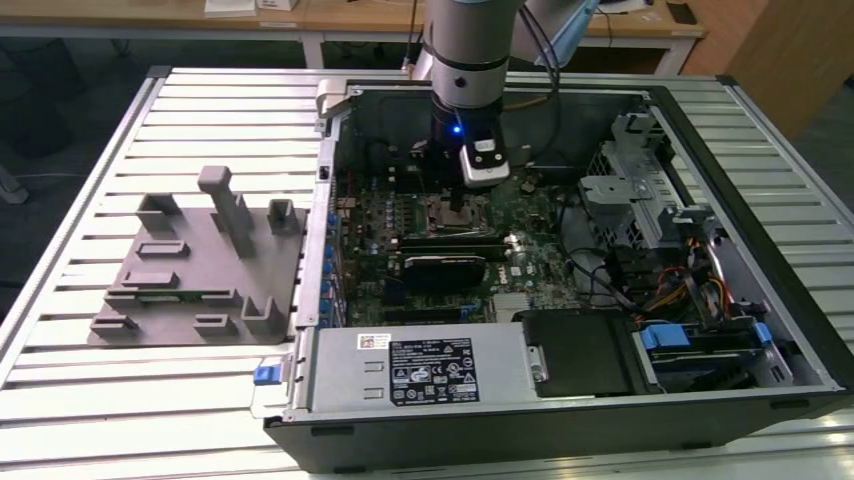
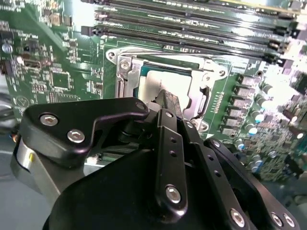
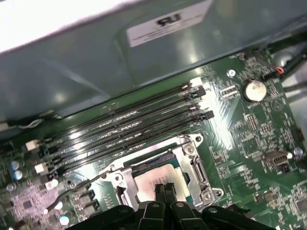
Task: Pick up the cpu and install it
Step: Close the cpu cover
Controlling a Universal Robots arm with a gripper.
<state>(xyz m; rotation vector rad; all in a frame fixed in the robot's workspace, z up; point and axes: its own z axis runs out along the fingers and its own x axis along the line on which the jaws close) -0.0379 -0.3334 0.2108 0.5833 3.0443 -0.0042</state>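
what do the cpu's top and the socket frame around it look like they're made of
Small square cpu: silvery-white metal top, satin finish, judging by its soft, even sheen. Square socket frame: bare bright metal, likely steel, with sharp glints and screw heads.

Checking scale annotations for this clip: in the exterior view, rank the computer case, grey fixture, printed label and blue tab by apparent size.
Largest to smallest:
computer case
grey fixture
printed label
blue tab
No two look close enough to doubt.

Grey fixture sits on the slatted table; open computer case stands beside it.
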